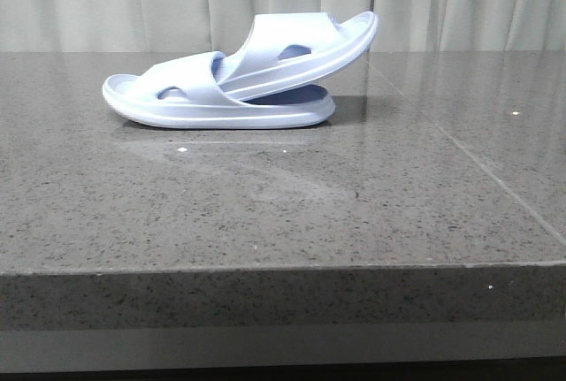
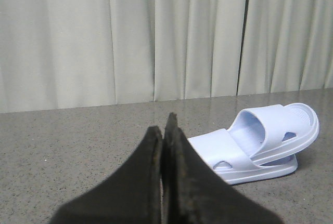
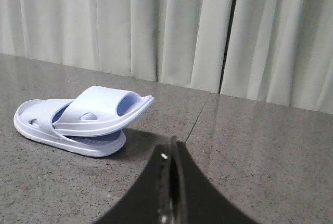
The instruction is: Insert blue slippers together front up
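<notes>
The two pale blue slippers (image 1: pixel 232 89) lie nested at the back middle of the table. The lower one lies flat. The upper one (image 1: pixel 305 45) is pushed under the lower one's strap and tilts up to the right. The pair also shows in the left wrist view (image 2: pixel 260 146) and in the right wrist view (image 3: pixel 83 120). My left gripper (image 2: pixel 164 130) is shut and empty, well away from the pair. My right gripper (image 3: pixel 171 148) is shut and empty, also apart from it. Neither gripper shows in the front view.
The table (image 1: pixel 283 204) is dark speckled stone with a seam (image 1: pixel 478 169) running from back to front on its right side, and its front edge (image 1: pixel 283 266) is near the camera. Pale curtains (image 1: pixel 106 1) hang behind the table.
</notes>
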{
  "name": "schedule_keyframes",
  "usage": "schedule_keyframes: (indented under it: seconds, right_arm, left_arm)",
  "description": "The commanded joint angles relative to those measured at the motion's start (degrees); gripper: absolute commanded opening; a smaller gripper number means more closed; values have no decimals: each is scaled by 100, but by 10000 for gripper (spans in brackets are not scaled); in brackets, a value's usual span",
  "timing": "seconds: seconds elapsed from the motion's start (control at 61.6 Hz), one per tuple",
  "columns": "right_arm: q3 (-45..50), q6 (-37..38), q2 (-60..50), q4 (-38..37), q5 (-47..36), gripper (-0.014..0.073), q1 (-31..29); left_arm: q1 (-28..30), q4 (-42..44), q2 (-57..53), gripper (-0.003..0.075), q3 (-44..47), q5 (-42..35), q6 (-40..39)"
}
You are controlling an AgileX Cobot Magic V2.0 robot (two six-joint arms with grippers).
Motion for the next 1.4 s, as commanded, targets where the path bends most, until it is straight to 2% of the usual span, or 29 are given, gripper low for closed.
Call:
schedule_keyframes:
  seconds: [0.0, 0.779, 0.844, 0.957, 1.12, 1.201, 1.379]
  right_arm:
    - [-165, -41, 32, 37, -387, -106, 26]
    - [-165, -41, 32, 37, -367, -106, 26]
    - [-165, -41, 32, 37, -367, -106, 26]
    - [-165, -41, 32, 37, -354, -106, 26]
    - [-165, -41, 32, 37, -343, -106, 26]
    - [-165, -41, 32, 37, -343, -106, 26]
    - [-165, -41, 32, 37, -343, -106, 26]
  left_arm:
    - [-45, -110, 58, -20, -154, -185, 4]
    - [-45, 1, 58, -20, -144, -228, -30]
    - [-45, 673, 50, -20, -144, -202, -559]
    - [-45, 2742, -14, -20, -144, -202, -2805]
    - [-45, 4980, -203, -20, -99, -246, -4838]
    - [-45, 5529, -383, -20, 73, -464, -5325]
    - [-45, 5601, -884, -20, 669, -711, -5353]
